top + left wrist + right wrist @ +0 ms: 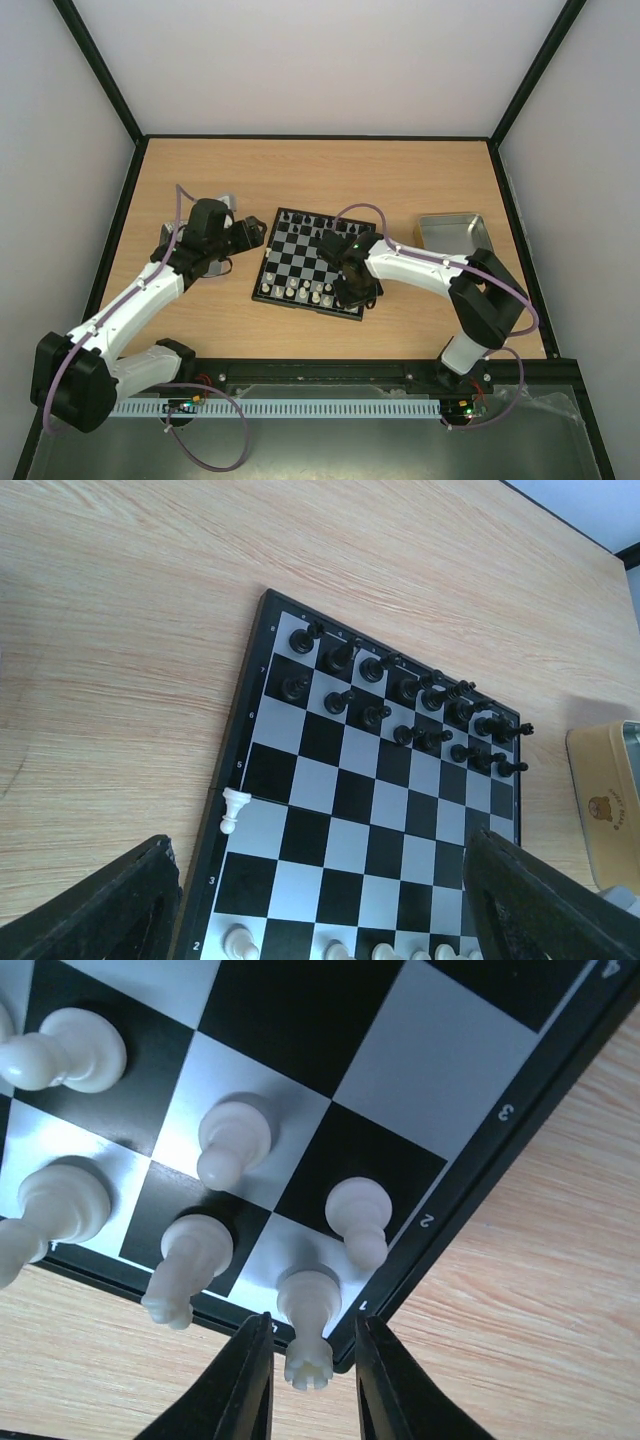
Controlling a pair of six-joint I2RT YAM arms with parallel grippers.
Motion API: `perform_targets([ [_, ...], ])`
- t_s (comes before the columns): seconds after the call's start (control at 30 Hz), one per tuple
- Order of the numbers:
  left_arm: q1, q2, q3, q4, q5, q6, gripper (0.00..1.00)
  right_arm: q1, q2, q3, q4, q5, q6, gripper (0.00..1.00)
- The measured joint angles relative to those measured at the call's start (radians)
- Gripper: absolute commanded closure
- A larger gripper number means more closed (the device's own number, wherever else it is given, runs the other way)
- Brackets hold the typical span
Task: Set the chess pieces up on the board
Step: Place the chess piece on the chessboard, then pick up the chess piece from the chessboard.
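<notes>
Cream-white rook [308,1330] stands on the near right corner square of the board [300,262]. The right gripper [312,1385] sits over it — jaws narrow, a sliver of gap either side of the rook's crown, not pinching it. Black pieces [400,695] crowd the two far rows. The left gripper [252,233] hangs by the board's left edge, spread wide with nothing in it — a lone white pawn [234,810] sits at that rim.
</notes>
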Motion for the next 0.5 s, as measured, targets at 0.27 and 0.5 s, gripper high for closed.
perform_targets([
  [0.27, 0.0, 0.029, 0.0, 0.0, 0.01, -0.002, 0.3, 0.0, -0.023, 0.053, -0.011, 0.01, 0.014, 0.69],
  [0.5, -0.003, 0.2, 0.019, -0.032, 0.027, 0.029, 0.54, 0.0, -0.148, 0.069, -0.008, 0.079, 0.05, 0.7],
])
